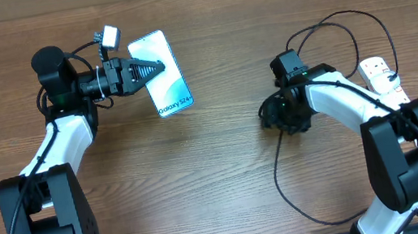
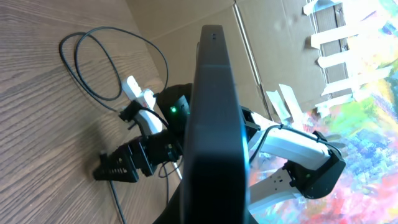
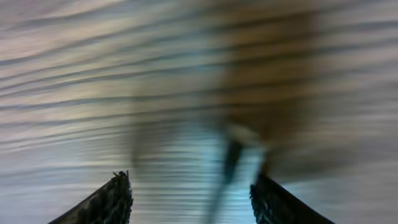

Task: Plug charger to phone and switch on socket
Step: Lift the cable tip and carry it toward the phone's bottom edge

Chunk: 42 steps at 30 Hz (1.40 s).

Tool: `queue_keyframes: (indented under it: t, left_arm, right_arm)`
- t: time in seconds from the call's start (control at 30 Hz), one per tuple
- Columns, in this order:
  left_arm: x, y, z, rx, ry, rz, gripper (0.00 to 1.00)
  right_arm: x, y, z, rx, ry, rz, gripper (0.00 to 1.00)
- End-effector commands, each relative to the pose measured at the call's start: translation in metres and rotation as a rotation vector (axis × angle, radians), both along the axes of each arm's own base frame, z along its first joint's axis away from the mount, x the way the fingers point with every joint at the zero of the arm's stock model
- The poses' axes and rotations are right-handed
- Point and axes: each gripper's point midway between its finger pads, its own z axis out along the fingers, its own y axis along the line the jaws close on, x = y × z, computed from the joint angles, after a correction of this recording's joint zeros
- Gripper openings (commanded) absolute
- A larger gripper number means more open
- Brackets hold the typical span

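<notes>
The phone (image 1: 168, 86), light blue screen reading "Galaxy S24", is held at the back left in my left gripper (image 1: 154, 66), which is shut on its left edge. In the left wrist view the phone (image 2: 214, 124) shows edge-on as a dark slab. The charger's thin black cable (image 1: 276, 173) loops across the right side. My right gripper (image 1: 269, 118) points down at the table over it. In the blurred right wrist view its fingers (image 3: 189, 190) are open, with a dark strand of cable (image 3: 230, 163) between them. The plug tip is not discernible. The socket (image 1: 382, 76) lies at the far right.
The table is brown wood. The cable's big loop (image 1: 342, 14) lies behind the right arm, and another run curves toward the front edge. In the left wrist view the cable loop (image 2: 93, 62) and the right arm (image 2: 292, 146) show beyond the phone.
</notes>
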Motion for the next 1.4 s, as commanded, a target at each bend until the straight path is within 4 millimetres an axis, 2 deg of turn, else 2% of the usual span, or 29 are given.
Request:
queue_keyframes:
  t: [0.0, 0.1, 0.17, 0.27, 0.33, 0.37, 0.5, 0.6, 0.77, 0.87, 0.93, 0.97, 1.0, 1.1, 1.2, 1.23, 1.27, 1.3, 1.37]
  left_arm:
    - [0.000, -0.003, 0.005, 0.000, -0.008, -0.013, 0.04]
    - [0.000, -0.003, 0.005, 0.000, -0.008, -0.010, 0.04]
    - [0.000, -0.002, 0.005, 0.000, -0.008, -0.010, 0.04]
    - [0.000, -0.002, 0.005, 0.000, -0.008, -0.010, 0.04]
    - [0.000, -0.002, 0.005, 0.000, -0.008, -0.010, 0.04]
    - [0.000, -0.002, 0.005, 0.000, -0.008, -0.010, 0.04]
    - [0.000, -0.002, 0.005, 0.000, -0.008, -0.011, 0.04]
    - [0.000, -0.002, 0.005, 0.000, -0.008, -0.011, 0.04]
    - [0.000, -0.002, 0.005, 0.000, -0.008, -0.012, 0.04]
    - [-0.002, -0.003, 0.005, -0.001, -0.007, -0.020, 0.04]
    - [-0.002, -0.003, 0.005, -0.002, 0.007, -0.020, 0.04]
    - [-0.002, -0.003, 0.005, -0.002, 0.007, -0.020, 0.04]
    - [-0.002, -0.003, 0.005, -0.002, 0.006, -0.020, 0.04]
    - [-0.003, -0.003, 0.006, -0.003, 0.007, -0.026, 0.04]
    - [-0.003, -0.003, 0.006, -0.003, 0.007, -0.026, 0.04]
    - [-0.003, -0.003, 0.006, -0.003, 0.006, -0.026, 0.04]
    - [-0.003, -0.003, 0.006, -0.003, 0.006, -0.025, 0.04]
    - [-0.002, -0.003, 0.006, -0.003, 0.006, -0.025, 0.04]
    - [-0.001, -0.005, 0.005, -0.001, 0.006, -0.017, 0.04]
  right_arm:
    - [-0.032, -0.054, -0.035, -0.272, 0.116, -0.060, 0.63]
    - [-0.035, -0.048, -0.036, -0.239, 0.129, -0.060, 0.61]
    - [-0.036, -0.034, -0.037, -0.156, 0.143, -0.063, 0.56]
    - [-0.035, -0.017, -0.037, -0.065, 0.148, -0.058, 0.55]
    - [-0.033, -0.012, -0.037, -0.040, 0.142, -0.055, 0.49]
    - [-0.034, -0.010, -0.037, -0.040, 0.142, -0.051, 0.39]
    - [-0.037, -0.009, -0.040, -0.041, 0.143, -0.042, 0.16]
    - [-0.040, -0.010, -0.043, -0.041, 0.143, -0.042, 0.04]
    - [-0.030, -0.007, -0.047, -0.025, 0.094, -0.043, 0.04]
    - [-0.014, 0.005, -0.042, 0.066, 0.032, 0.067, 0.04]
    - [-0.010, 0.031, -0.024, 0.232, 0.001, 0.205, 0.04]
    - [-0.010, 0.050, -0.005, 0.363, -0.032, 0.295, 0.04]
    - [-0.011, 0.061, 0.007, 0.439, -0.053, 0.343, 0.04]
    - [-0.023, 0.093, 0.063, 0.699, -0.153, 0.507, 0.04]
    - [-0.045, 0.109, 0.116, 0.883, -0.238, 0.640, 0.04]
    - [-0.061, 0.116, 0.145, 0.983, -0.291, 0.718, 0.04]
    - [-0.070, 0.121, 0.161, 1.038, -0.328, 0.769, 0.04]
    - [-0.078, 0.125, 0.174, 1.077, -0.360, 0.808, 0.04]
    - [-0.085, 0.132, 0.184, 1.092, -0.392, 0.863, 0.04]
